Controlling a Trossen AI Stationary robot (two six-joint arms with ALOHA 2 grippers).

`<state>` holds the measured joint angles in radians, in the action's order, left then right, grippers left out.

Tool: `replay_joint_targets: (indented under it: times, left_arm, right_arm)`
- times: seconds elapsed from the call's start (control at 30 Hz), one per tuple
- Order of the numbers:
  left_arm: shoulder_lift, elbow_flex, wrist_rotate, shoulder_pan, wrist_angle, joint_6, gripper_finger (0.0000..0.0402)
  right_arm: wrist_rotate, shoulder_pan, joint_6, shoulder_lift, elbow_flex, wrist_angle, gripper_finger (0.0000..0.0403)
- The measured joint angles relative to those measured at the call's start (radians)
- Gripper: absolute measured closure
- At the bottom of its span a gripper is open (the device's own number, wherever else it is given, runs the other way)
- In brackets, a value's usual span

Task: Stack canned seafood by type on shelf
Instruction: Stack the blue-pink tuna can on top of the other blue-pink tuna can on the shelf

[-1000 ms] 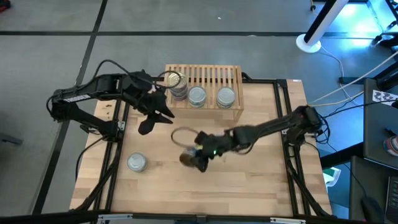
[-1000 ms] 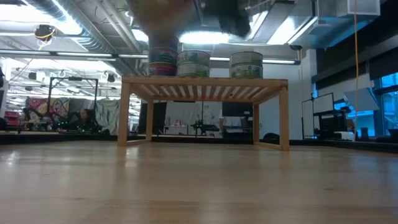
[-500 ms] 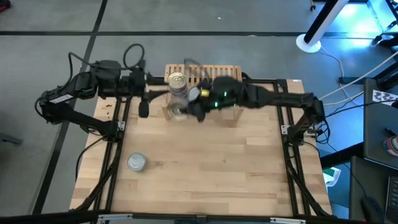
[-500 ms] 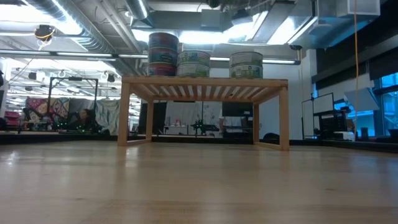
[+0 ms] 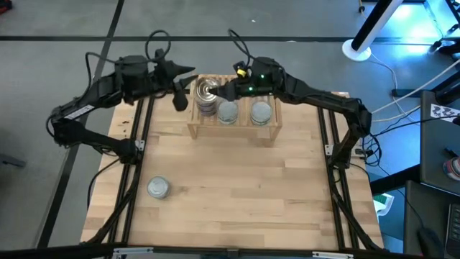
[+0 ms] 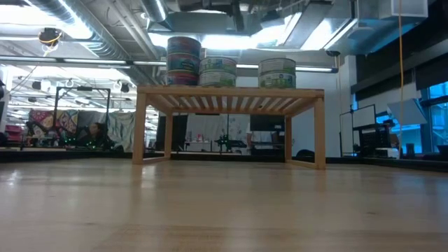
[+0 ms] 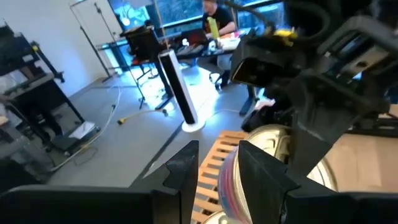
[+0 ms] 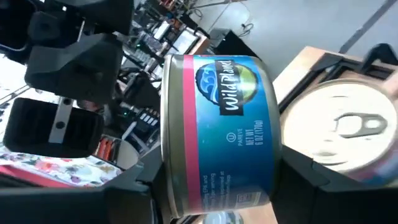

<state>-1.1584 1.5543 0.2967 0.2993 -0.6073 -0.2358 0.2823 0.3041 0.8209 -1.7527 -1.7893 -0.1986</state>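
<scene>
Up at the rack, the right gripper holds a blue-and-pink labelled tin, one finger on each flat end. It hangs just above the left-end stack on the rack. The left gripper hovers just beside that same stack, off the rack's left end, its fingers a narrow gap apart with nothing between them. From overhead, two shorter stacks sit to the right of the stack, and a lone tin stands on the table, well in front of the rack. Only the low view shows the stack is three tins high; neither gripper can be made out there.
</scene>
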Motion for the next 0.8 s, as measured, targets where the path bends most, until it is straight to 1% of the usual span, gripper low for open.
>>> replay_joint_targets:
  times: [0.13,0.3,0.43,0.5,0.6,0.8]
  left_arm:
    - [-0.038,0.000,-0.050,0.059,-0.001,0.002,0.0292]
    - [-0.079,0.000,-0.056,0.099,0.018,-0.002,0.0292]
    - [-0.098,0.000,-0.081,0.122,0.043,-0.002,0.0292]
    - [-0.104,0.000,-0.097,0.133,0.043,-0.003,0.0292]
    - [-0.110,0.000,-0.118,0.147,0.043,-0.001,0.0292]
    - [-0.109,0.000,-0.125,0.156,0.043,0.000,0.0292]
  right_arm:
    - [0.004,0.013,0.029,-0.022,0.000,0.014,0.0209]
    - [0.024,0.011,0.092,-0.070,0.000,0.016,0.0208]
    - [0.023,0.019,0.123,-0.107,0.000,0.027,0.0208]
    - [0.006,0.026,0.125,-0.117,0.000,0.049,0.0208]
    - [-0.005,0.033,0.125,-0.117,0.000,0.089,0.0208]
    - [0.010,0.038,0.132,-0.118,0.000,0.141,0.0208]
